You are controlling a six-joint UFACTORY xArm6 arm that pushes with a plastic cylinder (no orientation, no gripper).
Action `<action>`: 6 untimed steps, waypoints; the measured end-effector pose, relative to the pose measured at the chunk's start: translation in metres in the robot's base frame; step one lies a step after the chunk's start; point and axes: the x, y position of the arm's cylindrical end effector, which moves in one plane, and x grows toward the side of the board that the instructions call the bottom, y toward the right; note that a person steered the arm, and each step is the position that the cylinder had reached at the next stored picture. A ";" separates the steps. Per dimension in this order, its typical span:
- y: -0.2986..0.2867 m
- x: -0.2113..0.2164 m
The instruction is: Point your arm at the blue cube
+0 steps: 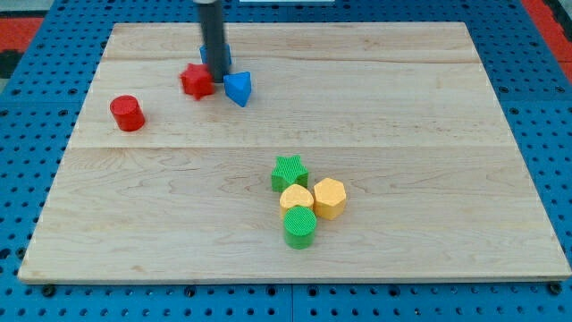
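The blue cube sits near the view's top left, mostly hidden behind my dark rod. My tip rests on the board just in front of the cube, between a red star block on its left and a blue triangular block on its right. The tip is close to all three.
A red cylinder stands at the view's left. Lower right of centre is a cluster: green star, yellow heart-like block, yellow hexagon, green cylinder. The wooden board lies on a blue pegboard.
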 end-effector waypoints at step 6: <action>0.018 -0.110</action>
